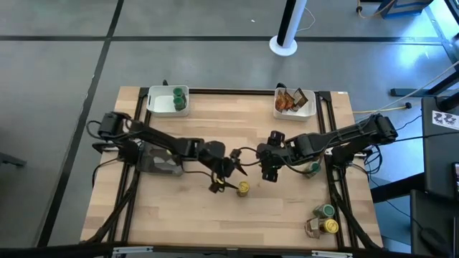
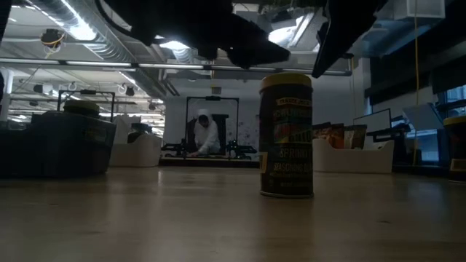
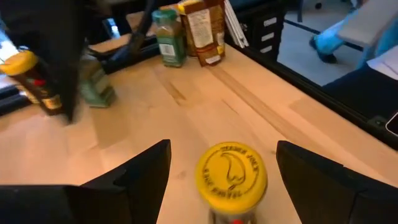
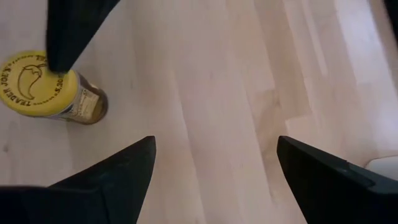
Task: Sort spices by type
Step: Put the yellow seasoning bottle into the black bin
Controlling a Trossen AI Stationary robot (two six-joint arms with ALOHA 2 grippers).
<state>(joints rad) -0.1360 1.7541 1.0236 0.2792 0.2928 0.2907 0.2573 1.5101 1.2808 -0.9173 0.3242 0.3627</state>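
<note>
Spread wide, the left gripper (image 3: 221,180) approaches the rigid, light yellow-lidded glass spice jar (image 1: 244,188) at table centre; grip its slick body below the lid. The right gripper (image 1: 270,174), at its three o'clock, hangs released.

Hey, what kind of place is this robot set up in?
Probably a robotics lab or workshop: a wooden table on a grey concrete floor, exposed ceiling ducts, and a person at another bench behind.

Overhead views are evenly lit, the pale wooden tabletop (image 1: 215,215) bright. The level view is dim, backlit by ceiling strip lights (image 2: 80,29). The yellow-lidded round jar (image 3: 231,177) looks sharp.
</note>
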